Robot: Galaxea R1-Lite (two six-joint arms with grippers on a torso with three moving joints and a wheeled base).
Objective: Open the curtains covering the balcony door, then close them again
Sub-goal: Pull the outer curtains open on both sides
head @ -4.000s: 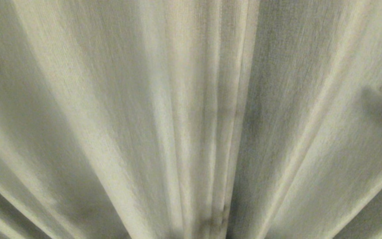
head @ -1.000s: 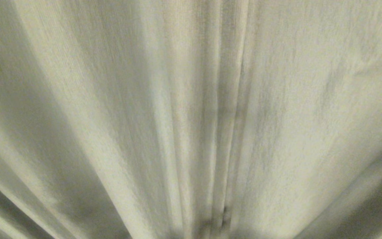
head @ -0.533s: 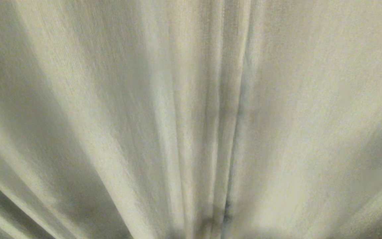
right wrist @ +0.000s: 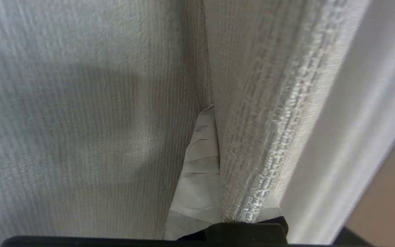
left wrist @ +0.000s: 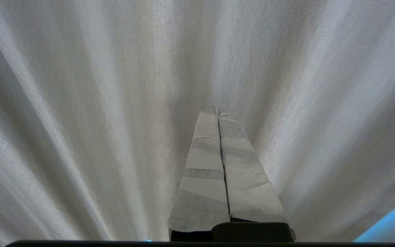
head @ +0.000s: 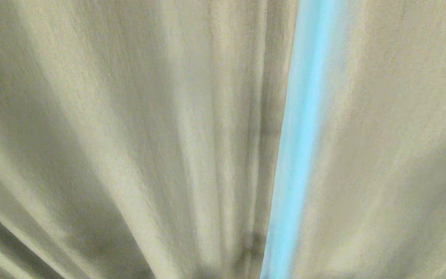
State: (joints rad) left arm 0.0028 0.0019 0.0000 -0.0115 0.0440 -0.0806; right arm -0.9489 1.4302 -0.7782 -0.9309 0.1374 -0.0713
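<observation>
Two drape panels (head: 130, 135) hang with one bright blue gap (head: 300, 135) between them.

The left tool (left wrist: 218, 111) has tapered fingers (left wrist: 204, 171) wrapped in pale grey tape, on a black mount; the right tool (right wrist: 211, 109) matches.

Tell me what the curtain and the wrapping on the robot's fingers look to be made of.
The curtain: thick woven cloth, matt beige-grey; fine vertical ribs of the weave show, and it hangs in soft folds. Its edge has a coarser, slightly shiny weave. The wrapping on the left hand: pale grey overlapping bands, creased and matt, probably cloth or paper tape; which one cannot be told. The right hand's finger looks the same.
</observation>
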